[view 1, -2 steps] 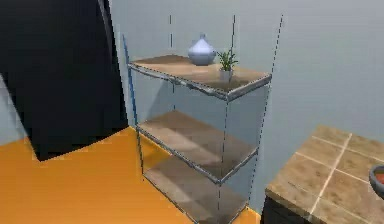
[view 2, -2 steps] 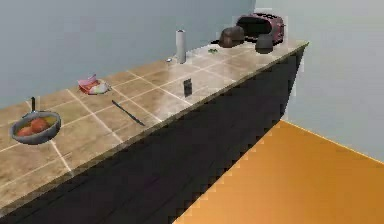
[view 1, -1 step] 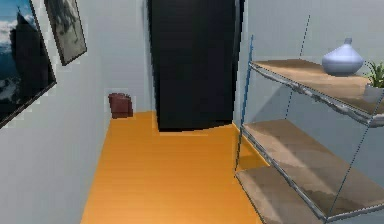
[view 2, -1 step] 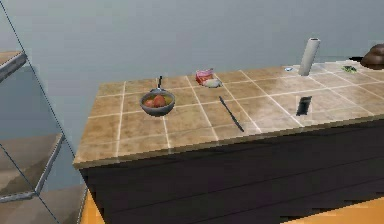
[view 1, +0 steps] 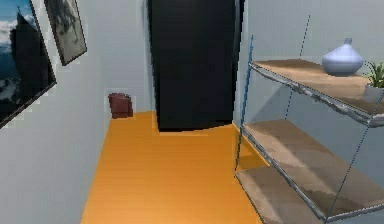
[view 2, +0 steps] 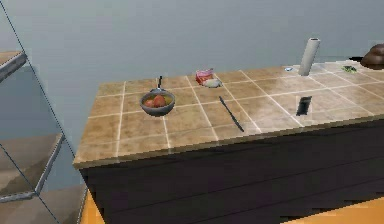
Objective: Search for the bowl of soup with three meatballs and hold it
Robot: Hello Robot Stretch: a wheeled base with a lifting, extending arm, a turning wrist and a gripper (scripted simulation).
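Note:
A grey bowl (view 2: 157, 100) with reddish-orange round lumps inside stands on the tiled countertop (view 2: 130, 135), left of the middle in the arm side view. How many lumps it holds cannot be made out. At its back a thin dark handle rises from the rim. A small pink-red and white packet (view 2: 208, 77) sits farther back, toward the wall.
On the counter lie a dark knife (view 2: 231, 113), a small dark flat slab (view 2: 303, 104), an upright white roll (view 2: 309, 56) and a dark item (view 2: 372, 57) at the right edge. In the forward view, orange floor (view 1: 160, 170) leads to a black door (view 1: 192, 62). A shelf rack (view 1: 310, 130) with a pale vase (view 1: 343, 58) stands right, a small brown box (view 1: 121, 104) left.

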